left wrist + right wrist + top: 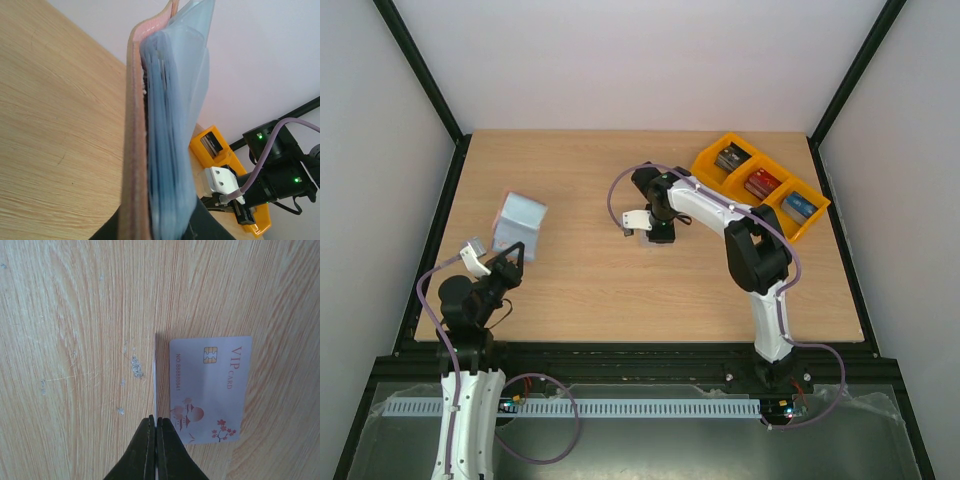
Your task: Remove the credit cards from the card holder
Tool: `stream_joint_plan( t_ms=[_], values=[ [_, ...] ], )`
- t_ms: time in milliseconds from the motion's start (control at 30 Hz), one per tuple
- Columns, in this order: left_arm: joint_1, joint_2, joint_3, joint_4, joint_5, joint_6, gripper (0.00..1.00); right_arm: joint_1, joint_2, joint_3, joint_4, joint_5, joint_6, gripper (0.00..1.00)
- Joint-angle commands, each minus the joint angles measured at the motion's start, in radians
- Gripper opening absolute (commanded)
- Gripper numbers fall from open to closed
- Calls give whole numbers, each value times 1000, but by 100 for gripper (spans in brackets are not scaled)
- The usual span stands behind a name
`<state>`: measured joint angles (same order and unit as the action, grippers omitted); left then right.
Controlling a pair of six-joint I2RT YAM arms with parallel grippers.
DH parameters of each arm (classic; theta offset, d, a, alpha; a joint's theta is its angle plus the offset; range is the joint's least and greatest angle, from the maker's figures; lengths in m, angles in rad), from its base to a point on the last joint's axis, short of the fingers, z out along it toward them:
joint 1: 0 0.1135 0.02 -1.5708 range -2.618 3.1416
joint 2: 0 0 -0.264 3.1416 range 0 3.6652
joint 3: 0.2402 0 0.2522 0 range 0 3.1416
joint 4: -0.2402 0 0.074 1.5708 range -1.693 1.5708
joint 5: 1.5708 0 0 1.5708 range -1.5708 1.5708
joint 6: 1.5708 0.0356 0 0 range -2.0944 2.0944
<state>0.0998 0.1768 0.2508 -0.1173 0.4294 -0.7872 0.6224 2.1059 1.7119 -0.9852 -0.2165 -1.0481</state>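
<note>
Pinching the pinkish-tan folding card holder (520, 222) by its lower edge, the left gripper (508, 258) holds it up over the wooden table (600, 290). Farther off, the right gripper (155, 421) is clamped on a thin white card (155, 375) held edge-on, just beside a whitish VIP card (210, 390) lying flat. Both cards look to be out; next, the jaws should spread to release this one.

we saw one card (155, 385) only edge-on, its face hidden. the holder (167, 150) ran off the left wrist view's top and bottom. the boxes (761, 183) were too small to read.
</note>
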Motion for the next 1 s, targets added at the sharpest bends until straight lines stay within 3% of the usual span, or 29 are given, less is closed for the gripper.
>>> stream_joint_plan(
  t_ms=[0,167,500,833,967],
  values=[
    [7,-3,-3,49,18,-4,2,-3,24,5,12,-1,-20,2],
    [10,-1,-4,50,18,-4,2,-5,26,7,17,2,-21,3],
    [14,1,-10,59,21,-10,2,-6,25,5,82,97,-2,19],
    [18,0,-11,61,23,-10,2,-6,13,-11,121,109,-7,15],
    [18,0,-12,62,25,-11,2,-4,-12,-45,210,173,30,15]
  ],
)
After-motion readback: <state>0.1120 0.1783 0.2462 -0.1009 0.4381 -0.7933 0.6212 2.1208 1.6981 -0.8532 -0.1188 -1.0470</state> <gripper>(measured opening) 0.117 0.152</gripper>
